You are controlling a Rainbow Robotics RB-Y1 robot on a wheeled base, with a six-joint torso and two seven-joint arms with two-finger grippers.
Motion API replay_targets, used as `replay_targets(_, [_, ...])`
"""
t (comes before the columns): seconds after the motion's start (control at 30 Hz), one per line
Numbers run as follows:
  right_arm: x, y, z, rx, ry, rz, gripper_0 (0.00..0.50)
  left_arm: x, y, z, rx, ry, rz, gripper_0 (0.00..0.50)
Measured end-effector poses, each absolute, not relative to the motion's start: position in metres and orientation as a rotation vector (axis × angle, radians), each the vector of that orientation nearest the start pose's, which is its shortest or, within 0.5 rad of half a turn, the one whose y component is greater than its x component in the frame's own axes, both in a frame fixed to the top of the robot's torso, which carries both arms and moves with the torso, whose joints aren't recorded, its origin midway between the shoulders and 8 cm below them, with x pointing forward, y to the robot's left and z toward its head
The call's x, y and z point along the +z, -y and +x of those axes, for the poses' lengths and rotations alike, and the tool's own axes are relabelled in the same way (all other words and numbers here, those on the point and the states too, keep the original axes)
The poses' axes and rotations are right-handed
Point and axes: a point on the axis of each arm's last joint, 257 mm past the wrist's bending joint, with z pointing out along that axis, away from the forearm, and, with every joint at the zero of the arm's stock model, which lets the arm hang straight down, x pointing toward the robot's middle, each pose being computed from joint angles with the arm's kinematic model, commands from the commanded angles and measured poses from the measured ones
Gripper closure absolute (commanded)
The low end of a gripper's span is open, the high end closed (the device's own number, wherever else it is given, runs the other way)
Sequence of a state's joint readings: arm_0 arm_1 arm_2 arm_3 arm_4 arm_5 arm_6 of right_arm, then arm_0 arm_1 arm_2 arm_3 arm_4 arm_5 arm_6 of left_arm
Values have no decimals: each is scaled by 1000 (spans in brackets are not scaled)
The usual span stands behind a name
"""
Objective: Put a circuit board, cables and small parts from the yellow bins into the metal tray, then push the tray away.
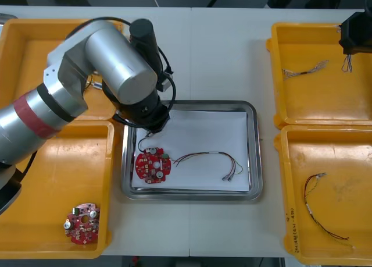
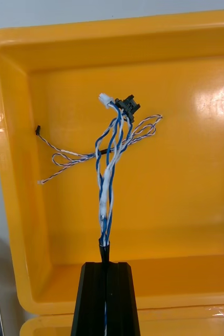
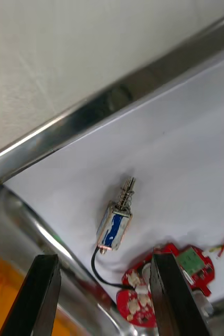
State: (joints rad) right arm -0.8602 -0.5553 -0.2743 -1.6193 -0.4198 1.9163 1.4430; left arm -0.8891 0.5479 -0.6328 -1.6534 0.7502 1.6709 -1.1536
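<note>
Left gripper: fingers spread wide, gripping nothing; it hangs low over the white lining at the 10 o'clock corner of the tray. Just beyond the fingertips a small metal part lies flat on the lining, touching neither finger; a thin black lead runs from it toward the circuit board at the tray's 8 o'clock. Judgement: the part is delivered; wide fingers would let the arm lift off without dragging it.

Red and yellow cable lies from the tray's centre toward 4 o'clock, apart from the board.

Right gripper: fingers clenched on a blue and white cable, pinched at the black wrap around its middle, the rest and its plugs dangling free; it is held above the far right bin, at 1 o'clock on the table. Judgement: the middle grip keeps the loops off the bin wall for the carry to the tray. A second twisted cable lies on that bin's floor.

Near right bin, 4 o'clock: a black cable; near left bin, 8 o'clock: a spare board.

Judgement: board, one cable and one part are in; the held cable comes next; the push is not yet begun; the dangling plugs could snag the tray rim.
</note>
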Motion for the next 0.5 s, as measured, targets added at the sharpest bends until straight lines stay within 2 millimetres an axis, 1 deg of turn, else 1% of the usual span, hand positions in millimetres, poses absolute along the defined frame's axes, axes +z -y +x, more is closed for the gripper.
replay_targets(0.13, [-46, 333, 542, 51, -2489, 98, 500, -181, -112, 486, -12, -2678, 595, 0])
replay_targets(0.23, [-43, 322, 541, 88, -2484, 54, 500, -163, -120, 488, -40, -2679, 547, 0])
replay_targets(0.33, [-38, 309, 540, 91, -2468, -34, 500, -147, -133, 491, -56, -2684, 489, 0])
replay_targets(0.5, [-32, 279, 536, 78, -2442, -182, 500, -126, -164, 494, -53, -2702, 384, 0])
